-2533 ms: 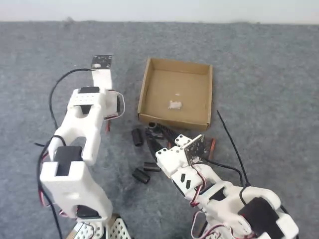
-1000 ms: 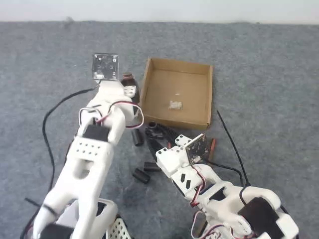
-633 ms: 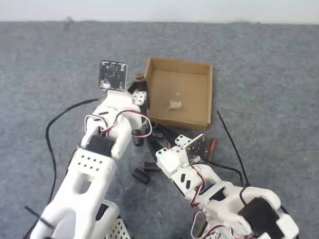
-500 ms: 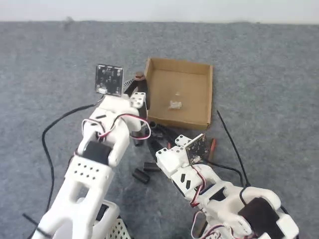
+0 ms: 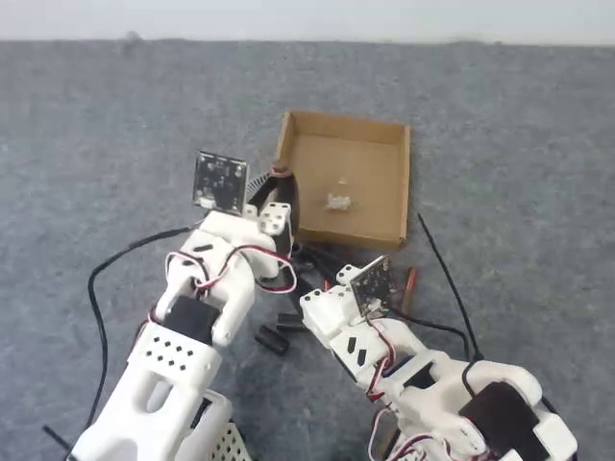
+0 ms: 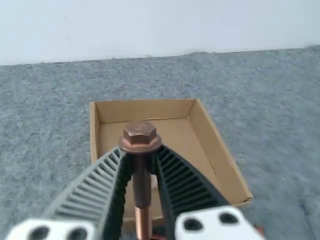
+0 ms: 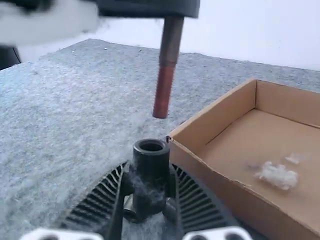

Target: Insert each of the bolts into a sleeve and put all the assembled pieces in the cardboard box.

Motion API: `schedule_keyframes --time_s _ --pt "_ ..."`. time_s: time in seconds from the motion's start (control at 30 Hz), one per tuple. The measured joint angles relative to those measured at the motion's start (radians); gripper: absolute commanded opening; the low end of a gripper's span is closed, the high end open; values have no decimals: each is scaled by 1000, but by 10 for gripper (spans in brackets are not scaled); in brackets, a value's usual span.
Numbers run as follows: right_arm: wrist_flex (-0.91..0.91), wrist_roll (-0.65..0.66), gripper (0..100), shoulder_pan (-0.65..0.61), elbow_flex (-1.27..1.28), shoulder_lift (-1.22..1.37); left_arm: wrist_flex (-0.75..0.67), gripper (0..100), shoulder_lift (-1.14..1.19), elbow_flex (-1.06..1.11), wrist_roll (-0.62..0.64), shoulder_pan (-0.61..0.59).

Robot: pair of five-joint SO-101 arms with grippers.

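Grey felt-like cloth is covering the table (image 5: 106, 115), where the left gripper (image 6: 141, 155) is pinching a copper-coloured hex-head metal bolt (image 6: 141, 136) just below its head. Its shank is hanging upright above, and apart from, the short black cylindrical sleeve (image 7: 150, 156), which the right gripper (image 7: 150, 180) is clamping beside the brown cardboard box (image 7: 220, 125). Both parts are looking rigid, smooth and light, so a firm mid-body squeeze is probably suiting them.

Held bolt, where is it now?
In the right wrist view the bolt, upright in the left gripper, hangs above the right gripper's sleeve, beside the box.
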Motion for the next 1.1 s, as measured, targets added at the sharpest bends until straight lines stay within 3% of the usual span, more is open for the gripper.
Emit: schedule_keyframes --time_s 0.27,0.47,0.83,1.1 --pt "0 0 6 -43 0 0 -270 11 0 160 2 -25" --pt "0 0 6 -44 0 0 -301 11 0 163 0 -40" --pt "0 0 6 -44 0 0 -298 11 -12 163 5 -40" --pt "0 0 6 -44 -5 11 -44 11 -184 146 114 -40"
